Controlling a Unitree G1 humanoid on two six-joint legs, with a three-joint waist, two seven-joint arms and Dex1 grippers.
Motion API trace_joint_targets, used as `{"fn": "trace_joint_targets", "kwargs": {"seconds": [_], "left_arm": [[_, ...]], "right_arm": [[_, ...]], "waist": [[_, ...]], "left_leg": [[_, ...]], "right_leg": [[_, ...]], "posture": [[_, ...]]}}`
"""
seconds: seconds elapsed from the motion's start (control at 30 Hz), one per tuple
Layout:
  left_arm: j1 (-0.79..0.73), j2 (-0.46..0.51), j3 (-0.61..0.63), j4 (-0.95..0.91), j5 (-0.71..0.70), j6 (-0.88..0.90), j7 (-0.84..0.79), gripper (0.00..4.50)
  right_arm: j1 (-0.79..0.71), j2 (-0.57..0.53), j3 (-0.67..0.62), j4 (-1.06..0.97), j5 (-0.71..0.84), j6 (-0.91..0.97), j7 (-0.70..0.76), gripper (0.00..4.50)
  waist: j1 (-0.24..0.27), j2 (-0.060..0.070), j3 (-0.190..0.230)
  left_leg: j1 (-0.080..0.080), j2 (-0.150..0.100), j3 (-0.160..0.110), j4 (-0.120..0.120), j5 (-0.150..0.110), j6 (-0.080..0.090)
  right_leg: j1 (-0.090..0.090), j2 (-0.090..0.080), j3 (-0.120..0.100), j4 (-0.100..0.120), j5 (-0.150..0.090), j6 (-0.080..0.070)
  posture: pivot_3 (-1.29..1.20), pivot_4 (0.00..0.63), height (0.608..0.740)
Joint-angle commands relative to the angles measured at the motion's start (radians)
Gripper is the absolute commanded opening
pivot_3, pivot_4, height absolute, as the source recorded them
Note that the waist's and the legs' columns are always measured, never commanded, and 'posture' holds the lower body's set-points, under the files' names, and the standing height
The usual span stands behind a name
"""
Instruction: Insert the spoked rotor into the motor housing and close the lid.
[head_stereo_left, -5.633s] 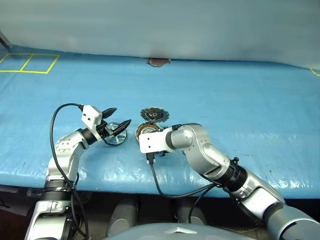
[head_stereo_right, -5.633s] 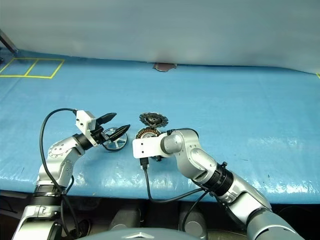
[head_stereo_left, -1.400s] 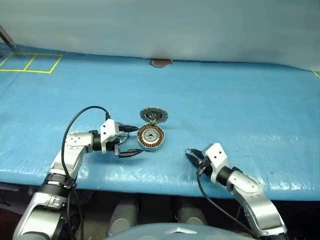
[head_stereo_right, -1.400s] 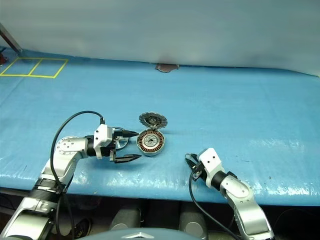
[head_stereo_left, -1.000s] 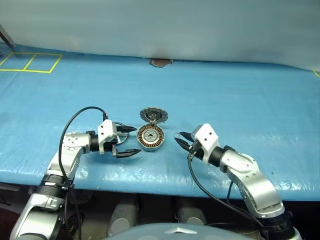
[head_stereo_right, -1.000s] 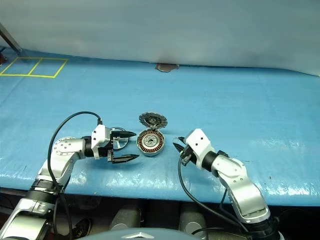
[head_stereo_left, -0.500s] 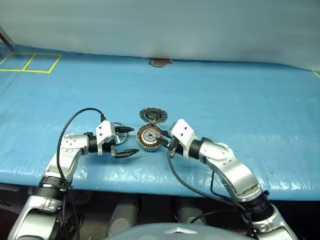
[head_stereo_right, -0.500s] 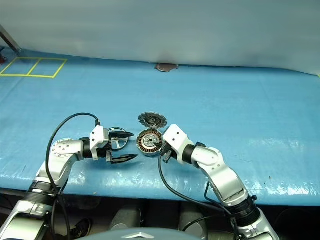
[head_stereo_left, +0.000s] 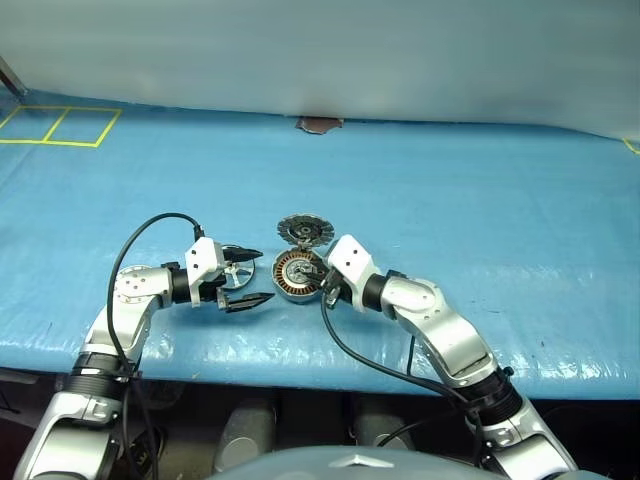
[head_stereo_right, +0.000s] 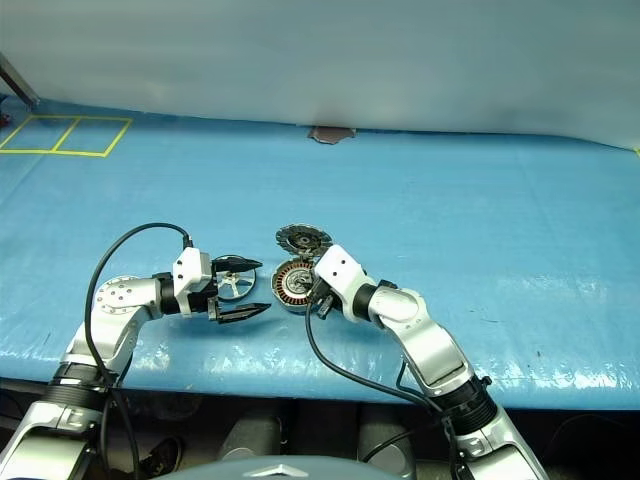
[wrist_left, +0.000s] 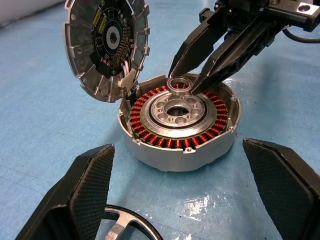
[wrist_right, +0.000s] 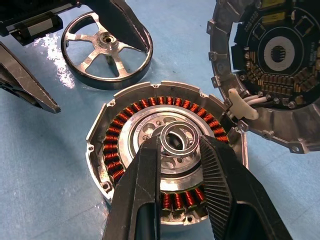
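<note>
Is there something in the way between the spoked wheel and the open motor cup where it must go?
Yes. The right tool holds a small metal ring above the hub of the motor cup, so it blocks the spoked wheel lying beside the cup.

The shallow round matt-grey cast-metal motor housing (wrist_right: 165, 165) holds glossy copper windings; the shiny spoked steel rotor (wrist_right: 106, 49) lies on a crinkled, glossy blue plastic sheet (head_stereo_left: 480, 210).

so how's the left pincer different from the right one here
The left pincer stands wide open and empty, its fingers either side of the spoked rotor lying on the blue table. The right pincer is nearly closed, pinching a small metal ring over the hub of the motor housing. Both point inward at the housing, whose lid stands open.
</note>
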Motion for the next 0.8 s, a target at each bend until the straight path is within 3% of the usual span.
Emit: {"fn": "trace_joint_targets", "kwargs": {"seconds": [0.03,0.8], "left_arm": [[0.003,0.008,0.022,-0.020,0.000,-0.019,0.008,4.50],[0.015,0.011,0.023,-0.024,0.008,-0.030,0.030,4.50]], "right_arm": [[-0.020,0.012,0.006,-0.007,-0.006,-0.023,0.002,0.77],[-0.032,0.044,0.023,0.054,-0.039,-0.041,0.005,0.77]], "waist": [[0.000,0.000,0.000],[-0.006,0.000,0.000]], "left_leg": [[0.000,0.000,0.000,0.000,0.000,0.000],[0.000,0.000,0.000,0.000,0.000,0.000]], "right_leg": [[0.000,0.000,0.000,0.000,0.000,0.000],[0.000,0.000,0.000,0.000,0.000,0.000]], "posture": [[0.00,0.150,0.740],[0.00,0.150,0.740]]}}
